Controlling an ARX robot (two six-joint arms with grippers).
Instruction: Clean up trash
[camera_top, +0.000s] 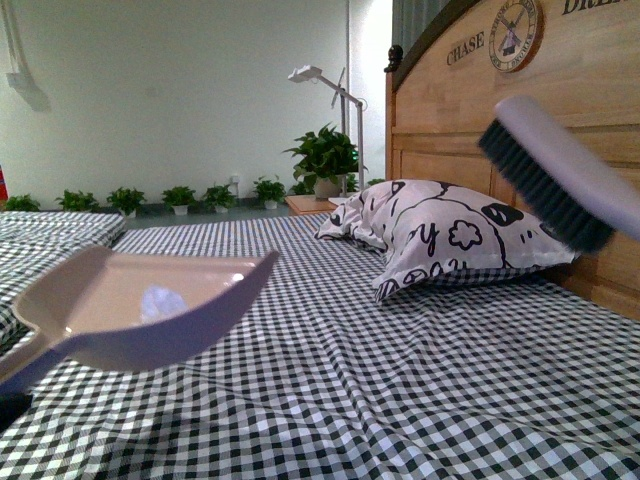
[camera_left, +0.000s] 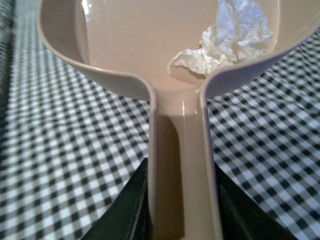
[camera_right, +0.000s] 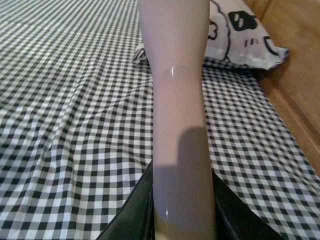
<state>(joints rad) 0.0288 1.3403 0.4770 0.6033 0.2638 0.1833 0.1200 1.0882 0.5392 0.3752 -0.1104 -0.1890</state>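
Here, at the left, the left gripper has its dark jaws clamped on both sides of the handle of a pale dustpan, held above the checked bedspread. The crumpled white tissue lies inside the pan. Further right sits the patterned pillow; rightmost, the right gripper clamps a brush by its handle

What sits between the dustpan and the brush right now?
Front view: checkered bedsheet and the patterned pillow lie between the dustpan and the brush. The pillow sits further back; the tissue wad is already inside the pan.
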